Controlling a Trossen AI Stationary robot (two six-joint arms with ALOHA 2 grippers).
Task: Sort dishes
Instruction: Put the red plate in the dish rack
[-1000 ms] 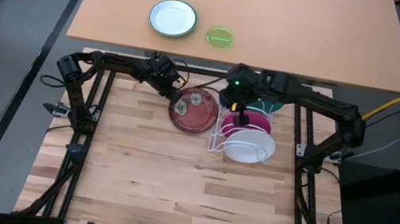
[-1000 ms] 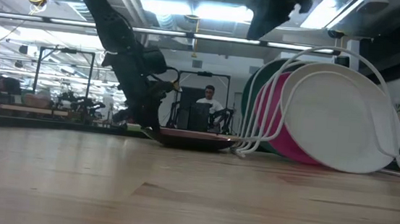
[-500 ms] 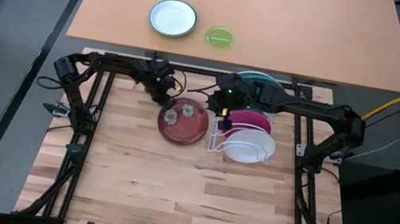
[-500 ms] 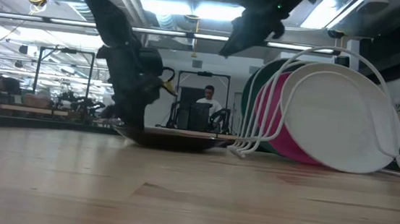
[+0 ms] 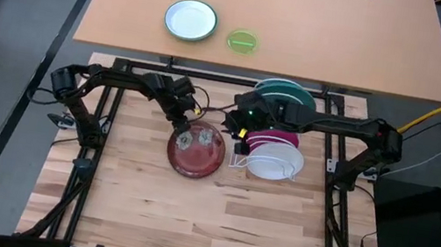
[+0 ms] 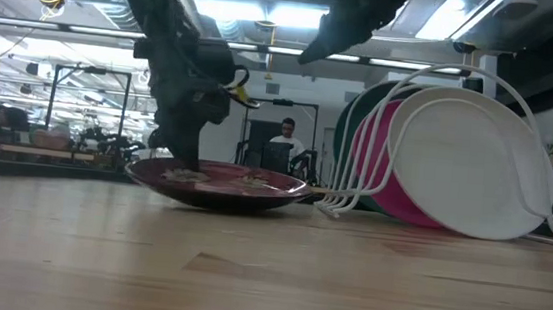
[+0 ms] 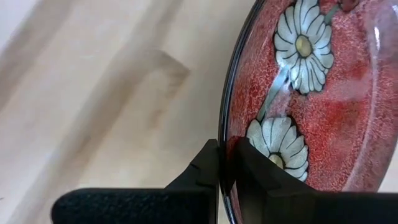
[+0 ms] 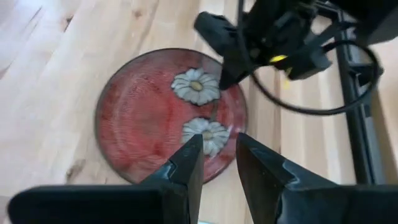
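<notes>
The dark red speckled bowl (image 5: 196, 149), with white daisies inside, sits on the wooden table left of the white wire rack (image 5: 238, 155). My left gripper (image 5: 187, 129) is shut on its far rim. The teal plate (image 5: 283, 91), the magenta-pink plate (image 5: 277, 138) and the white plate (image 5: 278, 161) stand on edge in the rack, leaning on its wires. My right gripper (image 5: 241, 131) hangs above the rack's left end, slightly open and empty; its wrist view looks down on the bowl (image 8: 168, 118). My left gripper pinches the bowl's rim (image 7: 222, 163) at its far side, one finger inside the bowl and one outside. The fingers slant down from the table's far side. The bowl's underside (image 6: 214, 198) lies on the table, and the bowl is about level.
A white plate with a green rim (image 5: 191, 19) and a small lime-green dish (image 5: 242, 41) lie on the tan table beyond the frame. There is free wood in front of the bowl and the rack. A person sits far back in the room (image 6: 286, 141).
My left gripper has drawn the bowl along the table toward the near edge and a little left, away from the rack. My right gripper has gone from above the rack toward the table's left and tipped toward the bowl.
</notes>
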